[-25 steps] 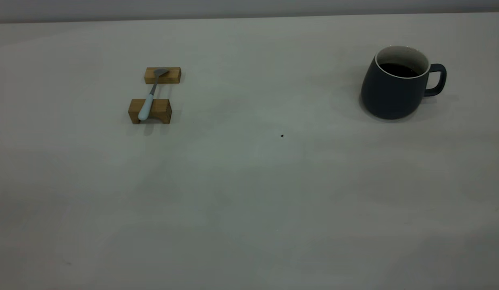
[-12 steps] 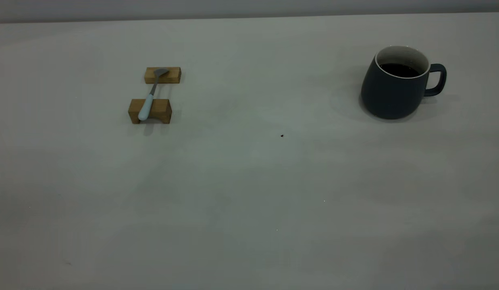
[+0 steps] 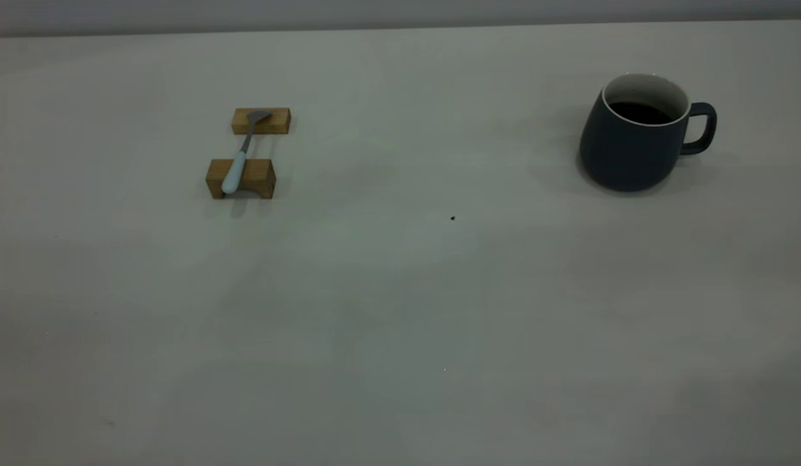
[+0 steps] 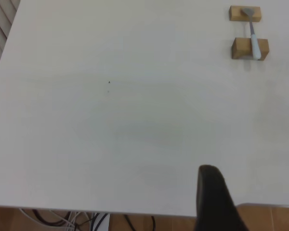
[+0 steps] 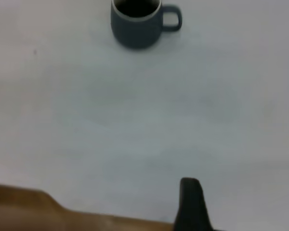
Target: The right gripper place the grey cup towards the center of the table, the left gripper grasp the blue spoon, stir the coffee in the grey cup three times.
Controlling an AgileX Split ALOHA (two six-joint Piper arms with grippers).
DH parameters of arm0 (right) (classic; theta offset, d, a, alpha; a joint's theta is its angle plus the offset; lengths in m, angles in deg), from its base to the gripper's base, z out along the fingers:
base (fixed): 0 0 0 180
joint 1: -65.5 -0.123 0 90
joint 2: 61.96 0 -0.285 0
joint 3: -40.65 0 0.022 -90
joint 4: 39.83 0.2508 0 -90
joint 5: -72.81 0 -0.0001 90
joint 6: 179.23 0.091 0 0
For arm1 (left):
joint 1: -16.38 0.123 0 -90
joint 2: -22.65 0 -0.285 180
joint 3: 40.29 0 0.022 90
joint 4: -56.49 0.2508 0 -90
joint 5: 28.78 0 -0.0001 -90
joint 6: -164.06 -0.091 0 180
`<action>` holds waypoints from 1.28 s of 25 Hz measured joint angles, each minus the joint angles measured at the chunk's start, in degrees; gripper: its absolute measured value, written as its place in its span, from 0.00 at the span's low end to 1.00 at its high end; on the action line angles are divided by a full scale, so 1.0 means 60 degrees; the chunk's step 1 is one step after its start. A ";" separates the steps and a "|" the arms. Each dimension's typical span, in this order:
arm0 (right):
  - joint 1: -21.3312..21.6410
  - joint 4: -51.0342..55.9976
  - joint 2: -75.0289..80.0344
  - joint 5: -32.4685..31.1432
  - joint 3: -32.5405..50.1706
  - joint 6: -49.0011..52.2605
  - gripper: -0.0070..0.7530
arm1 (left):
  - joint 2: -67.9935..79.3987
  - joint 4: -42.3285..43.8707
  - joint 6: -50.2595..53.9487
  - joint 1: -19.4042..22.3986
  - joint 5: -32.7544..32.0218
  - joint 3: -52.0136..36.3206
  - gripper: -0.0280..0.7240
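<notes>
The grey cup [image 3: 633,139] stands upright at the table's [image 3: 400,291] far right, handle pointing right, with dark coffee [image 3: 641,112] inside; it also shows in the right wrist view as the cup [image 5: 137,21]. The blue spoon [image 3: 235,169] lies across two wooden blocks at the left, its bowl on the farther block. In the left wrist view the spoon [image 4: 253,41] lies far off. My left gripper [image 4: 254,185] hangs open over the table's near edge, holding nothing. My right gripper [image 5: 243,195] is open too, far from the cup, with one finger [image 5: 190,204] showing. Neither gripper appears in the exterior view.
Two wooden blocks carry the spoon: the nearer block [image 3: 258,178] and the farther block [image 3: 274,121]. A tiny dark speck [image 3: 452,218] marks the table's middle. Cables [image 4: 62,219] hang below the table's edge on the left arm's side.
</notes>
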 joint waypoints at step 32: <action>-0.0119 -0.0711 1.7424 0.5277 -0.6933 -0.7587 0.80 | 0.0000 0.0000 0.0000 0.0000 0.0000 0.0000 0.67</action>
